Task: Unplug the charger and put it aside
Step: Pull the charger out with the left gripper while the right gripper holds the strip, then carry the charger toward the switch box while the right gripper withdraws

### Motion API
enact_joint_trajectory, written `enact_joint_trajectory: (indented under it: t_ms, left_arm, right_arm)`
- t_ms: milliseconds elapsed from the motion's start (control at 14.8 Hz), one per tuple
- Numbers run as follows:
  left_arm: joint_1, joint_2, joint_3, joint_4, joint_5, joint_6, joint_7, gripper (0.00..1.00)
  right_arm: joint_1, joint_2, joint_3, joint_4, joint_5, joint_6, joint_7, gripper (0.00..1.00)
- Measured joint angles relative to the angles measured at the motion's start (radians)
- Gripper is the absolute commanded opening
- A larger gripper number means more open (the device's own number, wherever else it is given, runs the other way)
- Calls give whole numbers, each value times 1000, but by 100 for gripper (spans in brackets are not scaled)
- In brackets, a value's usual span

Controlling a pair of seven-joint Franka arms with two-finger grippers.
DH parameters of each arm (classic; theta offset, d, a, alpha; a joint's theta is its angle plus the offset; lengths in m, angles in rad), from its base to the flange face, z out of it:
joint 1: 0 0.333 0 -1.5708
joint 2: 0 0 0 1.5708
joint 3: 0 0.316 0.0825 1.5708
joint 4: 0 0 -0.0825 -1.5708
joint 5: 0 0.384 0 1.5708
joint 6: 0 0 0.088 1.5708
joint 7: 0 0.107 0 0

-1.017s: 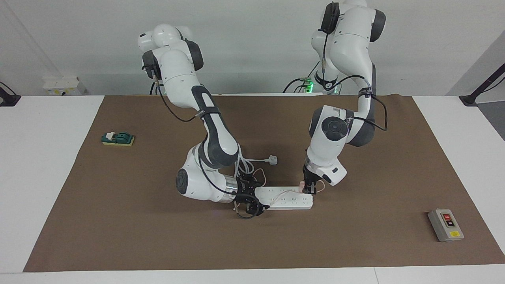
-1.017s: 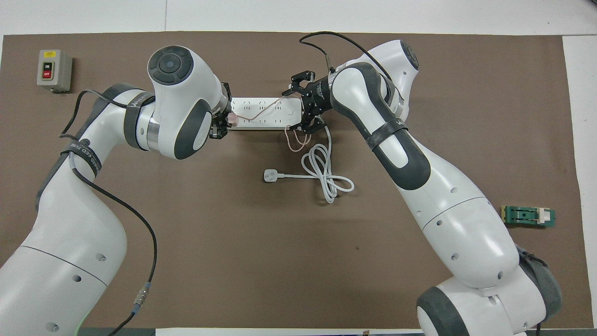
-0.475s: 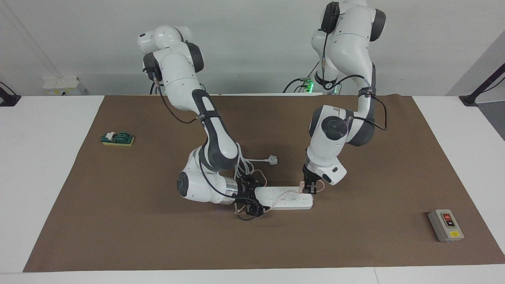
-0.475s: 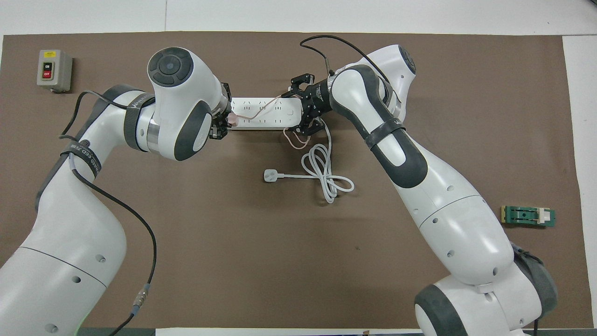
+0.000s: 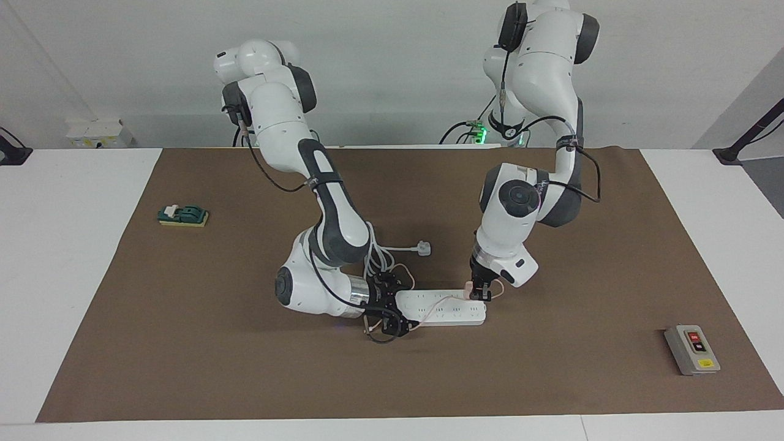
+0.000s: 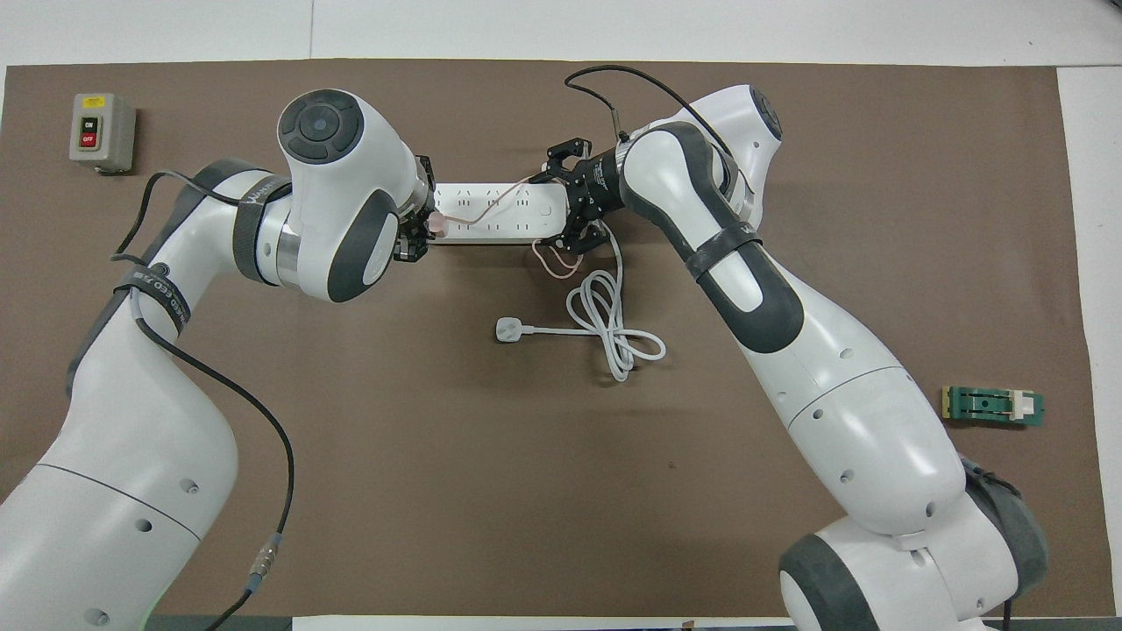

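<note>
The pale-pink charger (image 5: 468, 286) sits plugged into the long white power strip (image 5: 450, 313) at the strip's end toward the left arm. It also shows in the overhead view (image 6: 436, 225). Its thin pink cable (image 6: 491, 203) runs along the strip (image 6: 504, 230) to a loop beside the white cord. My left gripper (image 5: 481, 294) is down on the charger and shut on it. My right gripper (image 5: 384, 316) is open, its fingers (image 6: 570, 241) straddling the strip's other end.
The strip's white three-pin plug (image 6: 507, 329) and coiled thick cord (image 6: 614, 326) lie nearer to the robots than the strip. A grey switch box (image 6: 101, 131) stands toward the left arm's end. A green block (image 6: 992, 407) lies toward the right arm's end.
My right gripper has closed in a little on the strip's end as its arm shifted. The left gripper, charger and strip have stayed in place.
</note>
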Motion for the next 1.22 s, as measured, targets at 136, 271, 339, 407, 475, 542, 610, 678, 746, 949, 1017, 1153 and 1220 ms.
enact_joint_trajectory:
  t_ms: [136, 271, 339, 407, 475, 542, 610, 678, 746, 949, 1017, 1153, 1220]
  left_arm:
    - [0, 0, 0, 0, 1, 0, 0, 0]
    - [0, 0, 0, 0, 3, 0, 0, 0]
    - [-1, 0, -2, 0, 11, 0, 0, 0]
    - [-3, -1, -4, 1, 26, -2, 0, 0]
    - [-5, 0, -5, 3, 37, -5, -1, 0]
    - [-5, 1, -6, 7, 42, -10, -1, 0]
    - [-5, 4, -6, 14, 42, -18, -1, 0]
    - [-5, 8, -6, 24, 42, -30, -1, 0]
    - [-5, 14, -7, 39, 42, -46, 2, 0]
    - [4, 31, -11, 88, 26, -103, 37, 0]
    - [13, 25, -12, 110, 13, -136, 69, 0]
    - [57, -27, 5, 147, 16, -223, 145, 0]
    - [90, -60, 7, 152, 14, -257, 186, 0]
  right_arm:
    - [1, -1, 0, -2, 0, 3, 0, 50]
    - [1, -2, 0, -3, 0, 4, 0, 50]
    - [1, -2, 0, -3, 0, 5, 0, 50]
    - [1, -2, 0, -4, 0, 5, 0, 50]
    - [1, -2, 0, -4, 0, 6, 0, 50]
    - [1, -2, 0, -4, 0, 6, 0, 51]
    - [1, -2, 0, -4, 0, 6, 0, 51]
    - [1, -2, 0, -4, 0, 6, 0, 51]
    - [1, -2, 0, -4, 0, 7, 0, 51]
    - [2, -2, 0, -4, 0, 7, 0, 51]
    - [2, -2, 0, -4, 0, 8, 0, 51]
    - [2, -2, 0, -5, 0, 8, 0, 51]
    - [2, -2, 0, -5, 0, 8, 0, 51]
